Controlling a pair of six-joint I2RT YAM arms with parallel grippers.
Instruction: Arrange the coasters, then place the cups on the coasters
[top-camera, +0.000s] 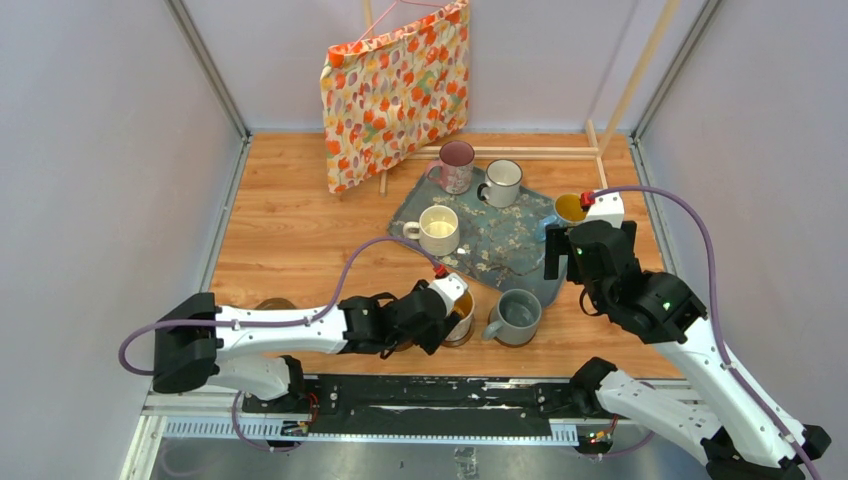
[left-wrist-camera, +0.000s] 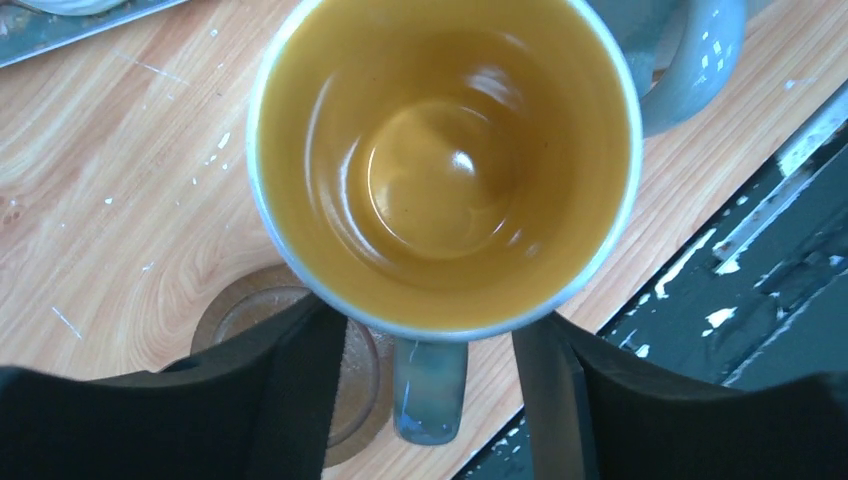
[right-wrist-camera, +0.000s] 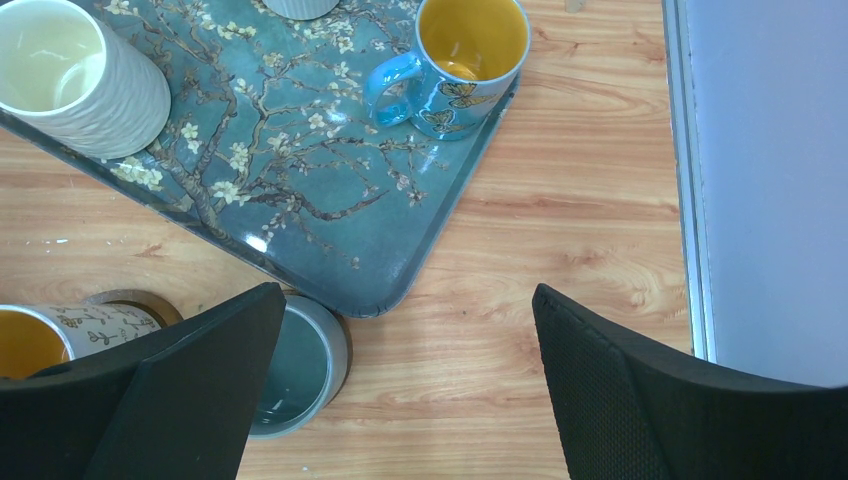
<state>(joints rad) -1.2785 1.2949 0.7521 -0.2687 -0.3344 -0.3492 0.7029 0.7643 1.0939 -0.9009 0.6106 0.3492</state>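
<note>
Grey walls (top-camera: 100, 150) box in the wooden surface (top-camera: 290, 220) on three sides. I see open wood on its left half, where one coaster (top-camera: 275, 303) lies behind my left arm. A floral cloth (top-camera: 395, 95) hangs at the back. The tray (right-wrist-camera: 330, 200) fills the middle right and carries the pink mug (top-camera: 456, 165), white mug (top-camera: 502, 182), cream mug (top-camera: 438, 228) and blue-handled mug (right-wrist-camera: 470, 60). The grey mug (top-camera: 518, 315) stands just off its near corner. My left tool (left-wrist-camera: 430, 330) stands apart astride the handle of the yellow-lined mug (left-wrist-camera: 440, 170), clear of it. A ringed second coaster (left-wrist-camera: 250, 320) shows under that mug. My right tool (right-wrist-camera: 405, 295) hangs wide apart above the tray corner.
</note>
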